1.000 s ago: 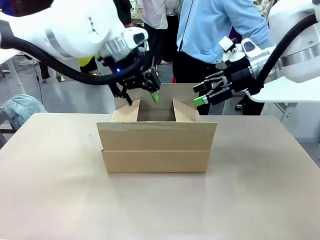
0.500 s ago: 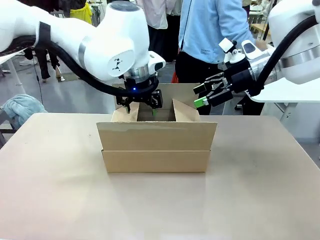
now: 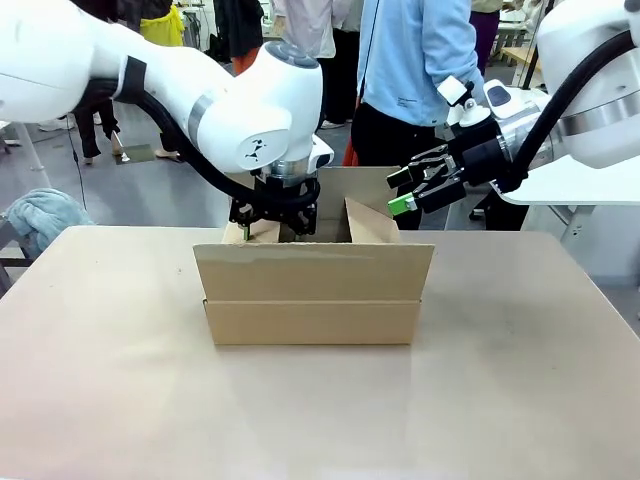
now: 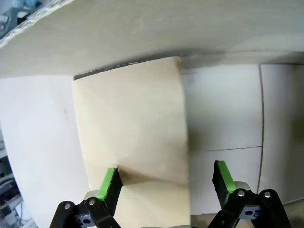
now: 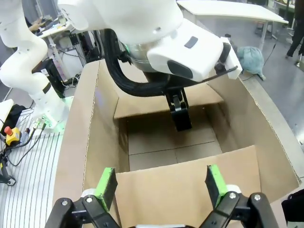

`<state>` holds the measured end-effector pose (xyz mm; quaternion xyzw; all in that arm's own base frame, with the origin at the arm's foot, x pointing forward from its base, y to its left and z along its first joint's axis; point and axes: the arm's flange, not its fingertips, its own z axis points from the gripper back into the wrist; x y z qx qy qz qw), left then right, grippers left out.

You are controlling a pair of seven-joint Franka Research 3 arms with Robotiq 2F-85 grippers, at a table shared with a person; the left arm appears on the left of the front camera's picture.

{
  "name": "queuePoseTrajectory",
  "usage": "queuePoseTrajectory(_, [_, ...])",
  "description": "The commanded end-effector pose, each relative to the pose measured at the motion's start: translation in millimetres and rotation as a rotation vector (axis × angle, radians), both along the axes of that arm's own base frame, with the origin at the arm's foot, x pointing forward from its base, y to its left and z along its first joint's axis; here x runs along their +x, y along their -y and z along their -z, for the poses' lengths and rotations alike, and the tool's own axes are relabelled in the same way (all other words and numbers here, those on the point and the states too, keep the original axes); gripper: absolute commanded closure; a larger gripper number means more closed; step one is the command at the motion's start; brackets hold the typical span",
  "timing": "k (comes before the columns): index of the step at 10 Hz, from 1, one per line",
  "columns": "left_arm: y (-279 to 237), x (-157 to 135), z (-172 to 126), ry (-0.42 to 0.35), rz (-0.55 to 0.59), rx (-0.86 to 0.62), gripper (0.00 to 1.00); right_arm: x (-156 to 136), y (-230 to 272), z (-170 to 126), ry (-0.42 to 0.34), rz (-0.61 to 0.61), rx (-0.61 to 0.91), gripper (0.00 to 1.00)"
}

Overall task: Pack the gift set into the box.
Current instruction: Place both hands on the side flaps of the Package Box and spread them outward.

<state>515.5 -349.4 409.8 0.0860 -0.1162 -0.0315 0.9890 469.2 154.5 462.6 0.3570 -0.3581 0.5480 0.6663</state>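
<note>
Handling the box [image 3: 315, 290], which sits in the middle of the counter [image 3: 520, 390] with its flaps up, expect light, stiff corrugated board that slides easily and creases at the folds, so take a flap by its free edge. Your left gripper [image 4: 166, 180] is down inside, jaws open by the end flap [image 4: 133, 128]; your right gripper [image 3: 397, 190] hovers just above the opposite flap [image 3: 370, 222], jaws open too. No print reads on the brown walls.

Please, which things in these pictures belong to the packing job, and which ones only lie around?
Job: the box, flaps up; the left pincer, open, reaching into it; the right pincer, open, above its right end.
Lying about: the blue-grey cloth at far left; the white side table at the right.
</note>
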Motion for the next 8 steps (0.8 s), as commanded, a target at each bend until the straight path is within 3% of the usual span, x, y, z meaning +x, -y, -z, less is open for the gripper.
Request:
queuePoseTrajectory(1, [-4.7,10.0,-1.8,0.008,-0.061,0.024,0.0,-2.2,0.9,0.1,0.002,0.006,-0.003,0.0])
queuePoseTrajectory(4, [-30.4,11.6,-15.4,0.049,-0.103,0.065,0.0,-2.2,0.9,0.1,0.002,0.006,-0.003,0.0])
queuePoseTrajectory(8, [-75.1,-4.9,-64.1,0.15,-0.141,0.05,0.0,-2.2,0.9,0.1,0.002,0.006,-0.003,0.0])
